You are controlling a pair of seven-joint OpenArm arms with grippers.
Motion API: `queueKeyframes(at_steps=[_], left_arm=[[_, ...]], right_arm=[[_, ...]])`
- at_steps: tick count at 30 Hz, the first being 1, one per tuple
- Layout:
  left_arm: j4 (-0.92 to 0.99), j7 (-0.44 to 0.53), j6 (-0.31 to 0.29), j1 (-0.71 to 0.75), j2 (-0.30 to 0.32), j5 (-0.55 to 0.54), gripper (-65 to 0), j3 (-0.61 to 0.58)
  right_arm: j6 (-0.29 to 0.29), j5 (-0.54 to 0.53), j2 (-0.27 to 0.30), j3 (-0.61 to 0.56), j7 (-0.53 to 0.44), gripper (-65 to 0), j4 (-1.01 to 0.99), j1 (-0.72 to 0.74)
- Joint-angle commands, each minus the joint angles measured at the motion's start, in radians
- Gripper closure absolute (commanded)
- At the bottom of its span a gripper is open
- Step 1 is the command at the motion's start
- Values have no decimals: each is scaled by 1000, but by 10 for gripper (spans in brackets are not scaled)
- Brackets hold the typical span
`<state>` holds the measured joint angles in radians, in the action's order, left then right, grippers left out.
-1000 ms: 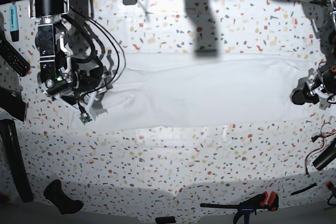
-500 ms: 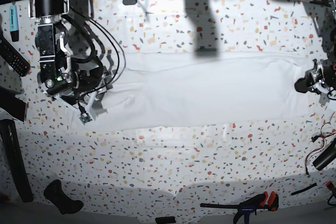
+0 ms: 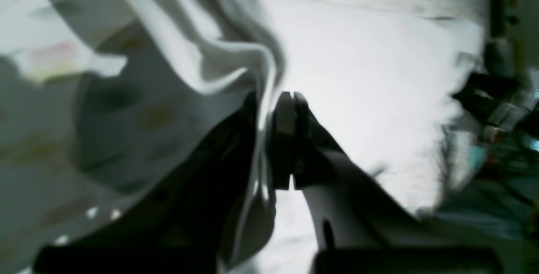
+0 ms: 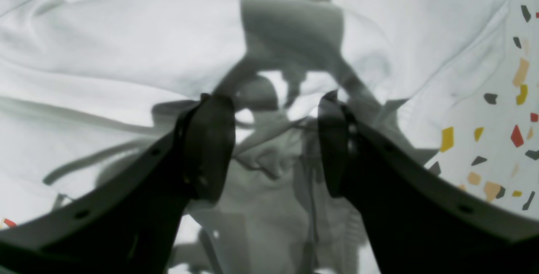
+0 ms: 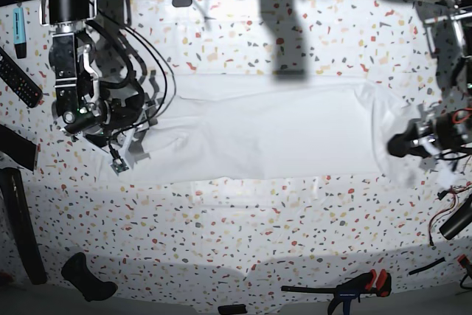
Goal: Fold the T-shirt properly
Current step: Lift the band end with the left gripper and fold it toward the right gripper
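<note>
The white T-shirt (image 5: 273,127) lies as a long band across the speckled table (image 5: 243,219). At the right of the base view my left gripper (image 5: 402,145) is shut on the shirt's right end, which is raised and drawn inward. The left wrist view shows a fold of the T-shirt (image 3: 227,67) pinched between the shut left gripper (image 3: 271,97). My right gripper (image 5: 131,154) hovers at the shirt's left end. In the right wrist view the right gripper (image 4: 271,139) stands open above the wrinkled T-shirt (image 4: 126,55), with nothing between its dark fingers (image 4: 210,147).
A remote control (image 5: 18,79) and a blue marker (image 5: 20,23) lie at the far left. Black tools (image 5: 88,278) sit near the front left. A clamp with red grips (image 5: 361,285) lies at the front right, and cables (image 5: 450,219) hang at the right edge.
My left gripper closed on the shirt's right end, then lifted it and pulled it left and toward the front. The right arm has not moved.
</note>
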<state>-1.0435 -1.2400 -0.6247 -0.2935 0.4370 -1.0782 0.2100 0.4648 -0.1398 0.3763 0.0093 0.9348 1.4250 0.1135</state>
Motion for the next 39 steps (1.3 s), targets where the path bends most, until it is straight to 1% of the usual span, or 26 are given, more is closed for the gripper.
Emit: queueKeyframes(at_steps=[1,4,7,10,12,14,17,19,22,26,28,32,33,37,39], left_arm=[[-34,-1,1,-22,-14,-31,0,5],[-93,-33,1,-22,-116,-29,0,4],[-173,-63,6,-22,-201,-20,0,4],[-243,-60,19,-22,-266,7,0,4],[-261,-55,19,-22,-295,19,0,4],[-261,-42,19,-22,-311,58,0,4],[-261,-56,19,-22,-320,156,0,4],[-261,-71,19,-22,-320,169,0,4],[-261,-79,20,-22,-321,164,0,4],[-261,-103,19,-22,-320,72,0,4],[-261,-103,19,-22,-321,52,0,4],[-261,-125,19,-22,-321,48,0,4],[-261,-133,19,-22,-321,48,-14,4],[-261,-135,17,-8,-323,35,-200,4],[-261,-129,-3,11,-327,-20,-288,3]], right_arm=[[-16,51,17,4,44,-332,2,3],[-16,51,17,4,44,-332,2,3],[-16,51,17,4,45,-332,2,3],[-16,51,17,4,45,-332,2,3],[-16,51,17,4,45,-332,2,3],[-16,51,17,4,45,-332,2,3],[-16,51,17,4,45,-332,2,3],[-16,51,17,4,45,-332,2,3],[-16,51,17,4,41,-332,2,3],[-16,51,17,4,41,-332,2,3],[-16,51,17,4,41,-332,2,3],[-16,51,17,4,41,-332,2,3],[-16,51,17,4,40,-332,2,3],[-16,51,17,4,37,-332,2,3],[-16,51,17,4,31,-332,2,3]])
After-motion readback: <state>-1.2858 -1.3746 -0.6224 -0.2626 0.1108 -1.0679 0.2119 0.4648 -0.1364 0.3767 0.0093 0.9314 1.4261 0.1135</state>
